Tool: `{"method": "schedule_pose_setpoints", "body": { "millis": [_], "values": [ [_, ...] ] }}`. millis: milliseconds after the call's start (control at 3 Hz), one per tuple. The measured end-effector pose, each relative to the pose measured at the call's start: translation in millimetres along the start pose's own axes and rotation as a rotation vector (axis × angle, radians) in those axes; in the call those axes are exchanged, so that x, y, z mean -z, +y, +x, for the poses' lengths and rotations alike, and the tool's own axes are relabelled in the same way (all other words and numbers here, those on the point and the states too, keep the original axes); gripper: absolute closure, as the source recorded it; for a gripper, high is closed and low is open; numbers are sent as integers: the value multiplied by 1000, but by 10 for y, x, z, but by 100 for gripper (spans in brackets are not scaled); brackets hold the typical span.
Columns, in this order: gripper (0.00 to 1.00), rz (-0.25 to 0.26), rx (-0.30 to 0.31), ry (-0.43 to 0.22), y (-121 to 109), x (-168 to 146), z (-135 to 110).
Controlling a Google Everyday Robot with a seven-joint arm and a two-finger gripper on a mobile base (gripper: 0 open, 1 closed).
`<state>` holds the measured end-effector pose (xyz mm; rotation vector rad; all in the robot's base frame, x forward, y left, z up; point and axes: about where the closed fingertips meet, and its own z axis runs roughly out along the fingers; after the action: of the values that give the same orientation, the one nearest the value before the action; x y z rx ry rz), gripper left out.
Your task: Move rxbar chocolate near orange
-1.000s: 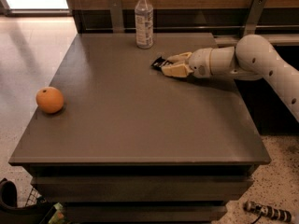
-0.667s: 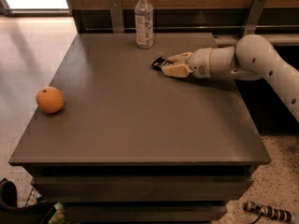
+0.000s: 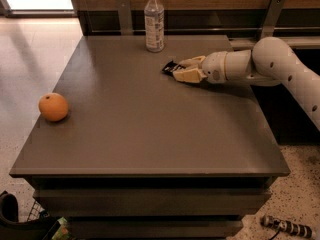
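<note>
The rxbar chocolate (image 3: pixel 169 67), a small black-wrapped bar, lies at the back right of the grey table (image 3: pixel 140 134), its right part hidden between the gripper's fingers. My gripper (image 3: pixel 183 69) reaches in from the right on a white arm and is shut on the bar, low at the table surface. The orange (image 3: pixel 53 107) sits alone near the table's left edge, far to the left of the gripper and bar.
A clear plastic bottle (image 3: pixel 154 20) with a white cap stands at the table's back edge, just behind and left of the gripper. A wooden wall with metal brackets runs behind the table. Dark items lie on the floor at the lower left and lower right.
</note>
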<state>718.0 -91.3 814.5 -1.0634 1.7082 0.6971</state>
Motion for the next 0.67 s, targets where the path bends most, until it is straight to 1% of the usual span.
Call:
{"method": "schedule_pose_setpoints", "body": {
  "millis": [333,667],
  "values": [
    [100,0,0,0,0,0,0],
    [100,16,23,24,47,109,-136]
  ]
}}
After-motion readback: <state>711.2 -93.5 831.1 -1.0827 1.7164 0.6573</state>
